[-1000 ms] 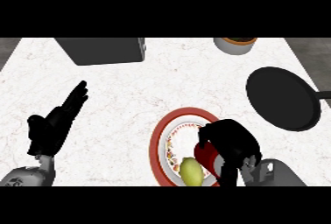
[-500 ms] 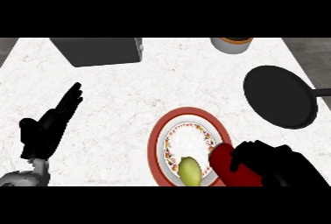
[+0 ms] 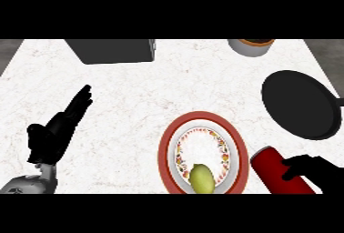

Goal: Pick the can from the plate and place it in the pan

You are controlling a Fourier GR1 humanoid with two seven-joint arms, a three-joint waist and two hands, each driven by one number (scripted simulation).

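**Left.** We note the left hand (image 3: pixel 50 136) open, fingers straight and pointing up and to the right. It holds nothing and rests over the counter (image 3: pixel 168 86), well apart from the task's things. A dark grey box (image 3: pixel 114 50) sits at the far edge and is not concerned.

**Centre.** The plate (image 3: pixel 166 152) is red-rimmed with a patterned ring. It bears only a yellow-green fruit (image 3: pixel 200 178) on its near side. The can is not on it.

**Right of the plate.** The can (image 3: pixel 272 166), red, shows tilted just beside the plate's right rim, its top toward the upper left. The right hand (image 3: pixel 319 172) enters from the lower right corner with its fingers curled round the can's right side. We record it as closed on the can. Whether the can is clear of the counter we cannot tell from this view.

**Further right.** The pan (image 3: pixel 299 109), black, has nothing in it, and its handle runs off the right edge. It lies beyond the can and apart from it. A grey pot (image 3: pixel 252 45) stands at the top.

**Judgement.** We take the pick as done and the carry as the step in hand. The next move calls for taking the can away from the robot and over the pan's near rim, high enough not to strike it. The can then goes down onto the pan's base, and only after that should the fingers open
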